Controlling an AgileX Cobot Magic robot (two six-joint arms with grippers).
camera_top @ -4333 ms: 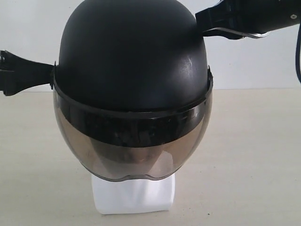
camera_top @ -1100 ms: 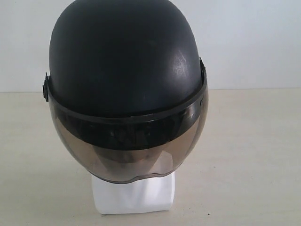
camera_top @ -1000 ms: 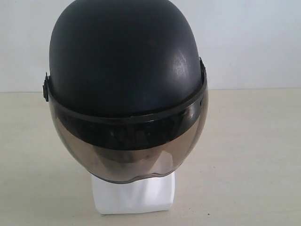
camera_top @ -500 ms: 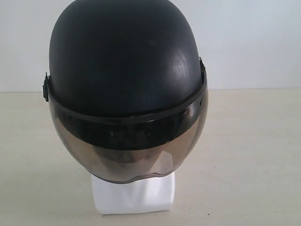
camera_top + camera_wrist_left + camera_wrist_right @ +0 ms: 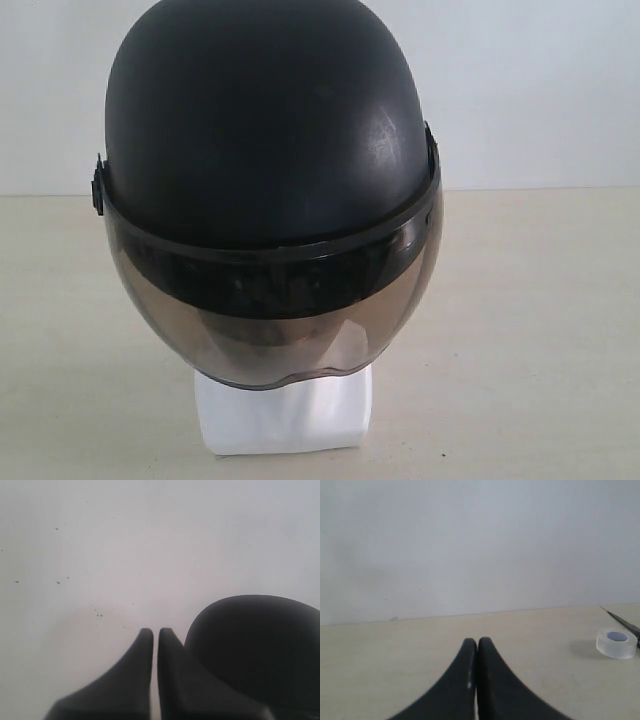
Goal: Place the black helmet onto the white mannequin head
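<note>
The black helmet [image 5: 265,120] sits on the white mannequin head, whose squarish base [image 5: 285,415] shows below the smoky visor [image 5: 270,320]; the face is dim behind the visor. Neither arm appears in the exterior view. In the left wrist view my left gripper [image 5: 155,631] is shut with nothing between its fingers, and the helmet's dark dome [image 5: 255,645] bulges close beside it. My right gripper [image 5: 477,641] is shut and empty, above the beige table, with no helmet in its view.
The beige table [image 5: 540,330] spreads round the head, with a pale wall [image 5: 540,90] behind. A roll of clear tape [image 5: 616,643] lies on the table in the right wrist view, beside a thin dark rod [image 5: 622,622].
Both arms, which were at the helmet's sides four seconds ago, have left the exterior view. The helmet sits slightly more tilted. Nothing has moved in the last second.
</note>
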